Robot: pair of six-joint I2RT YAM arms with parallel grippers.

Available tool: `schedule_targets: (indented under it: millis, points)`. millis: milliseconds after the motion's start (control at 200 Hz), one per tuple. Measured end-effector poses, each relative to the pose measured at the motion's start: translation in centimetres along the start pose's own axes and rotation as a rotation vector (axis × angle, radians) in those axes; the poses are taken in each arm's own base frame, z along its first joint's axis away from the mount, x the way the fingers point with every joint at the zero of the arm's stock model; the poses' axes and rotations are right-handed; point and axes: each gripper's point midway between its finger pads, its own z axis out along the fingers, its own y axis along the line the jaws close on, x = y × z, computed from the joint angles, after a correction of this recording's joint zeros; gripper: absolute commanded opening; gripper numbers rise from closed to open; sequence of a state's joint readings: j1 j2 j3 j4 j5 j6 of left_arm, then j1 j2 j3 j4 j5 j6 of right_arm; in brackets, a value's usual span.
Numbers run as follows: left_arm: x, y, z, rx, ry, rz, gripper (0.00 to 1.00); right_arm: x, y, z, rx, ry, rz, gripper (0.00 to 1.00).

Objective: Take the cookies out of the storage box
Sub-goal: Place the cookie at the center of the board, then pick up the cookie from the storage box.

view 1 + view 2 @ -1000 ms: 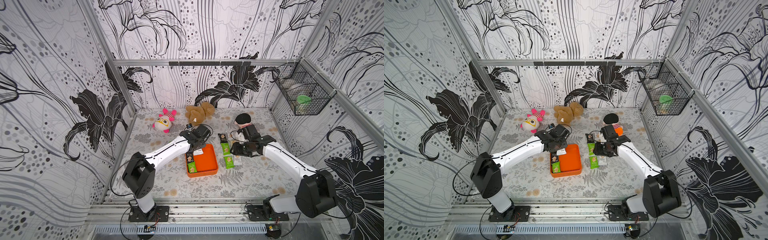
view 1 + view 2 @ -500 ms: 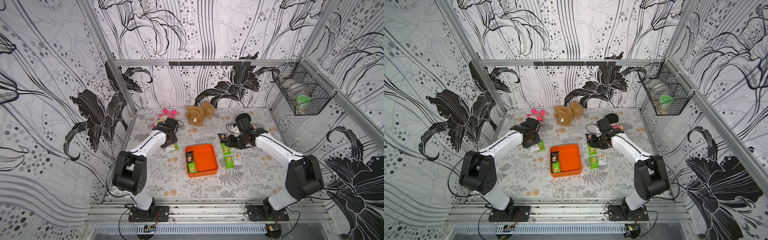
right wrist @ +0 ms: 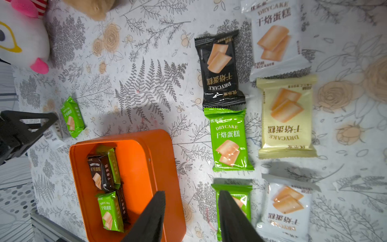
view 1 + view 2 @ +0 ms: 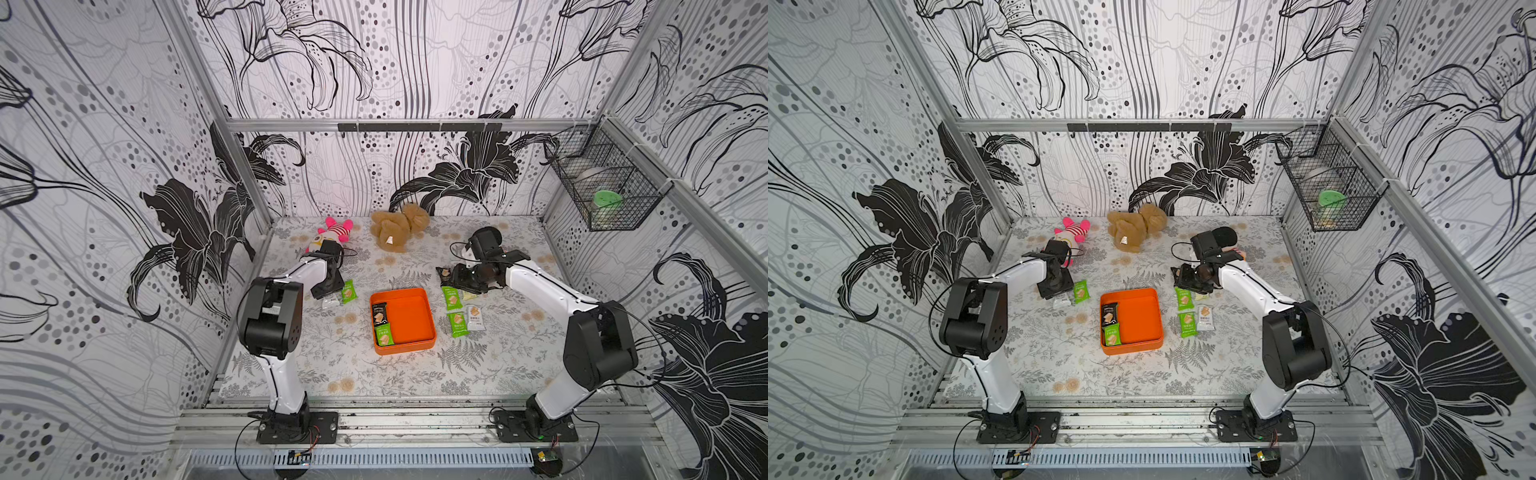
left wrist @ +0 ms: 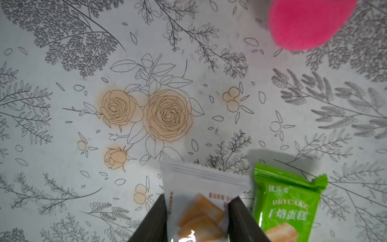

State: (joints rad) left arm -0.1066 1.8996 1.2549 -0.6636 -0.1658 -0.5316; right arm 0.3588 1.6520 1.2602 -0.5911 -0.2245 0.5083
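The orange storage box (image 4: 409, 316) (image 3: 136, 167) sits mid-table with a black cookie packet (image 4: 379, 313) and a green one (image 4: 384, 336) along its left wall. My left gripper (image 5: 198, 198) is low over the table left of the box, shut on a white cookie packet (image 5: 201, 188), beside a green packet (image 4: 349, 291). Several packets lie on the table right of the box: black (image 3: 219, 69), cream (image 3: 287, 117), green (image 3: 229, 140) and white (image 3: 287, 207). My right gripper (image 3: 192, 192) hovers above them, open with nothing between its fingers.
A pink plush toy (image 4: 332, 235) and a brown plush toy (image 4: 395, 226) lie at the back of the table. A black wire basket (image 4: 606, 195) hangs on the right wall. The left gripper is close to the pink toy.
My left arm has swung from over the box out to its left with the white packet and come down near the table. My right arm shifted slightly toward the back of the table, still over the packets on the right.
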Motion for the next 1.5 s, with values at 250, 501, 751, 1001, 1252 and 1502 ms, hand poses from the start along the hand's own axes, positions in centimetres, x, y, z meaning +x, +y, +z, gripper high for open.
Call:
schedule_targets:
  millis: [250,501,751,1001,1252,1502]
  points:
    - [-0.2,-0.2,1.2,0.007,0.001,0.02,0.48,-0.1,-0.2,0.0,0.021,0.012,0.005,0.47]
    - [-0.4,-0.4,1.4,0.013,-0.004,0.027,0.7,-0.1,-0.6,0.0,0.052,0.023,0.003,0.47]
    - [-0.8,-0.4,-1.8,0.066,-0.043,-0.026,0.75,0.2,-0.4,-1.6,0.042,-0.002,-0.031,0.47]
    - [0.1,-2.4,-9.4,0.234,-0.127,-0.097,0.76,1.8,-0.9,-2.0,0.026,0.006,-0.053,0.47]
    - [3.7,-7.2,-14.3,0.337,-0.114,-0.023,0.78,3.4,-1.1,-2.7,-0.001,0.01,-0.077,0.47]
    - [9.4,-11.9,-17.6,0.372,-0.105,0.046,0.78,4.1,-1.1,-4.0,-0.025,-0.019,-0.118,0.47]
